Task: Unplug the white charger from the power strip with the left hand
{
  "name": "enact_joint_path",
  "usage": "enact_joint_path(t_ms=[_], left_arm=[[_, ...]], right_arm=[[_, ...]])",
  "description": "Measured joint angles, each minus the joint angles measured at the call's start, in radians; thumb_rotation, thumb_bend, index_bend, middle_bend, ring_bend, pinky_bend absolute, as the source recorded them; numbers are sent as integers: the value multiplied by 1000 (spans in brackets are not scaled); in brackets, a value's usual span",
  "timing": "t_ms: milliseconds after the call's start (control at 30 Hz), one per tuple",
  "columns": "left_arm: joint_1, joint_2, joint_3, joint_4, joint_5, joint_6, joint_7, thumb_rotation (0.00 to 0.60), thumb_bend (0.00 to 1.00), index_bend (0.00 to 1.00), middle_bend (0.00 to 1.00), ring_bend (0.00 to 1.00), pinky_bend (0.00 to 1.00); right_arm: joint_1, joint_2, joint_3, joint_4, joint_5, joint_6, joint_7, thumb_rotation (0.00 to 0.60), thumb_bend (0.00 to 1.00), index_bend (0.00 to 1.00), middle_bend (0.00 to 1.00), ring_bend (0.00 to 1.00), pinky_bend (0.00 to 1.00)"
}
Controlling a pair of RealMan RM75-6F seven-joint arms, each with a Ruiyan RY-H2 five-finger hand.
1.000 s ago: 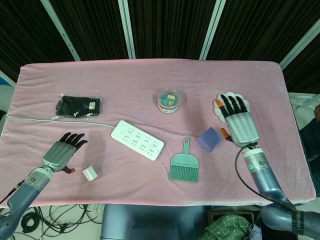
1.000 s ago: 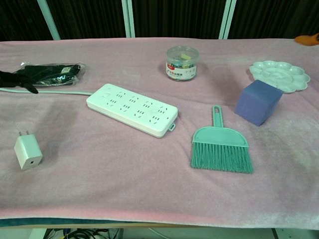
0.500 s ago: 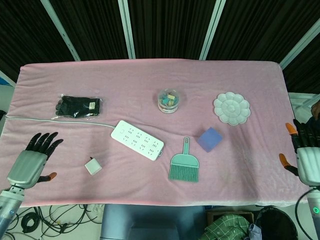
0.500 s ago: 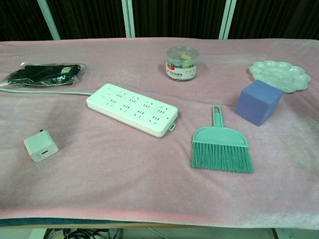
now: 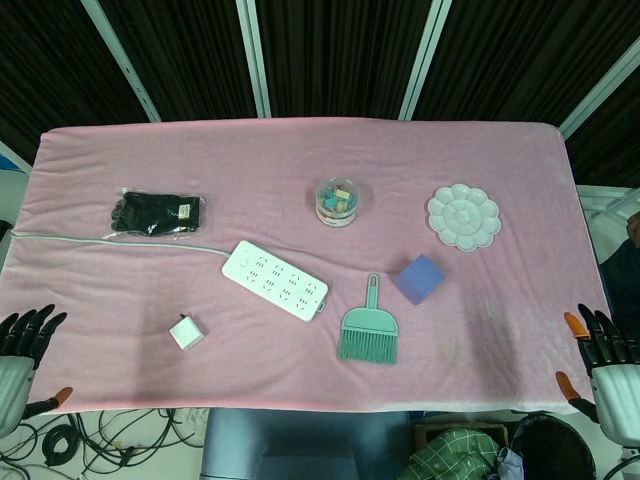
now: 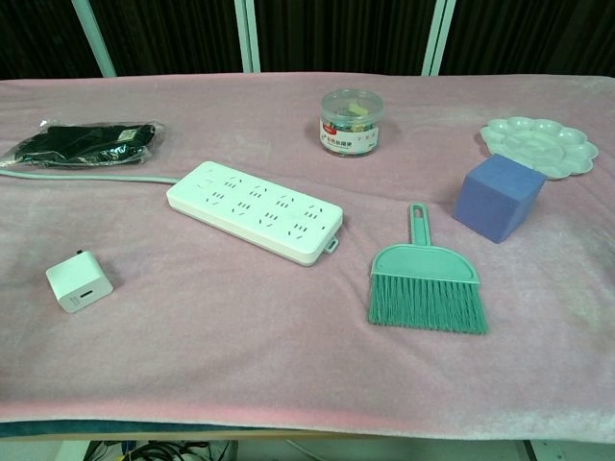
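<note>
Fingers of left hand (image 5: 20,350) were spread, holding nothing, down at near-left table corner; right hand (image 5: 605,365) likewise spread and empty at near-right. White charger (image 5: 186,332) lay loose on pink cloth, apart from power strip (image 5: 275,281), w/ all sockets free. Unplug step looked done; next move prob just parking both hands.

A pink cloth (image 5: 300,150) covers the table and fills most of the frame. Left of centre, the white power strip (image 5: 275,280) lies diagonally, its cord (image 5: 110,238) running to the left edge. The charger (image 5: 186,332) lies unplugged on the cloth, lower left of the strip and apart from it. Black gloves (image 5: 157,213) sit at upper left, a jar (image 5: 337,201) near centre, a palette (image 5: 464,217) at right, a blue block (image 5: 419,278) beside a teal brush (image 5: 369,327). The left hand (image 5: 18,358) shows at the lower left corner, the right hand (image 5: 603,370) at the lower right, both off the table with fingers spread, holding nothing.
</note>
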Motion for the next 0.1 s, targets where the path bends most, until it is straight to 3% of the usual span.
enact_joint_path(t_ms=[100], left_arm=[[17,-11,-16,22,12,31,7,600,66,100,19,0,0]], right_arm=[[-1,-1,1,-13,-16,-7,-6,600,235,8,8,23,53]])
